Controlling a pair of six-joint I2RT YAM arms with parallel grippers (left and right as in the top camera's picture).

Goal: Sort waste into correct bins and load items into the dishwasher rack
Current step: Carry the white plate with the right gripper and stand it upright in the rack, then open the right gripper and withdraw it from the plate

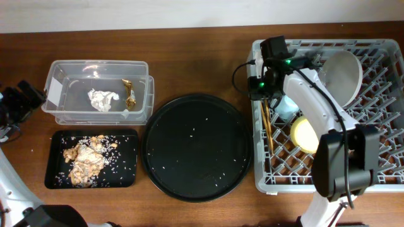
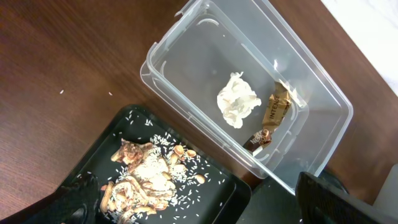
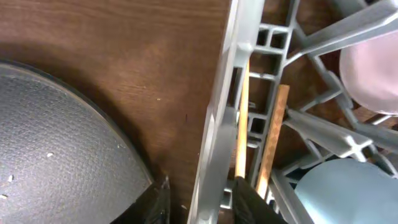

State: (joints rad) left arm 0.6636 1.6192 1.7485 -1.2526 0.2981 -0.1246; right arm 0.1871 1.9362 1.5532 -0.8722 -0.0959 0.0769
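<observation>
Got the right pincer [image 3: 200, 206] partly open, empty, straddling the left wall of the big grey pegged plastic rack [image 3: 217, 106]. Plus the thin wooden chopsticks [image 3: 273, 137] lying just inside that wall, right by the inner finger [image 3: 249, 202]. Reaching down off a white arm [image 1: 312, 101] bent over the rack. As for the left pincer [image 2: 199, 193]: gaping, empty, off beside the clear plastic tub [image 2: 168, 56].

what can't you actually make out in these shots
1. The pink cup: the right wrist view shows only a blurred part, cut off by the right edge. Overhead, the right arm covers it.
2. The right gripper: its fingertips show at the bottom edge of the right wrist view, but it is unclear whether it grips the chopsticks.
3. The blue cup: overhead, it is partly under the right arm.
</observation>
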